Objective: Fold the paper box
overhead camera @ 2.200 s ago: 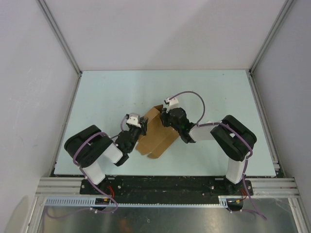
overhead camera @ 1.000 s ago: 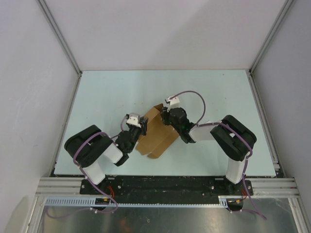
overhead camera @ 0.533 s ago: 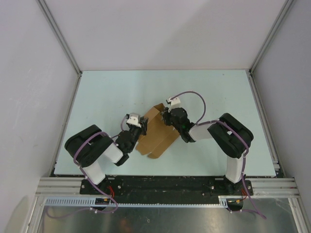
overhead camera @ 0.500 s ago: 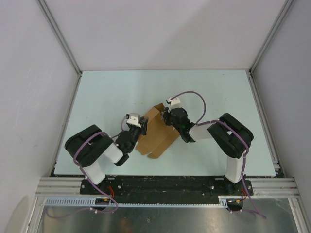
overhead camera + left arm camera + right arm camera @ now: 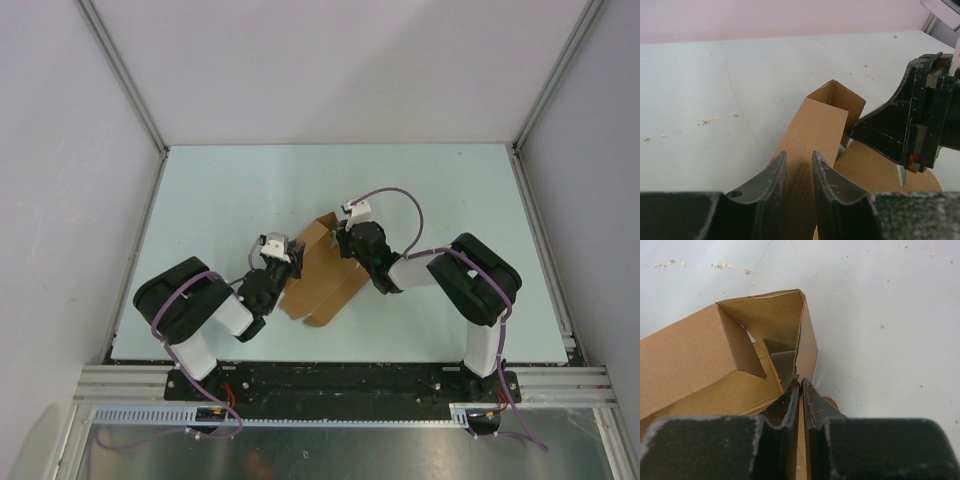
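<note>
The paper box (image 5: 322,285) is a tan cardboard piece, partly folded, lying mid-table between the two arms. My left gripper (image 5: 287,262) comes at it from the left. In the left wrist view its jaws (image 5: 798,154) straddle a raised folded side of the box (image 5: 817,122), with cardboard filling the narrow gap. My right gripper (image 5: 345,241) holds the box's far end. In the right wrist view its fingers (image 5: 801,381) are pinched on the thin upright wall (image 5: 807,347) at the open corner. The right gripper's black body (image 5: 910,130) also shows in the left wrist view.
The pale table (image 5: 220,200) runs out to white enclosure walls with metal corner posts (image 5: 125,75). Small crumbs (image 5: 730,266) lie on the surface beyond the box. Both arm bases sit at the near edge (image 5: 330,380).
The right gripper's jaws have closed onto the box's upright wall, and that arm has shifted slightly. The left gripper and the box have stayed put.
</note>
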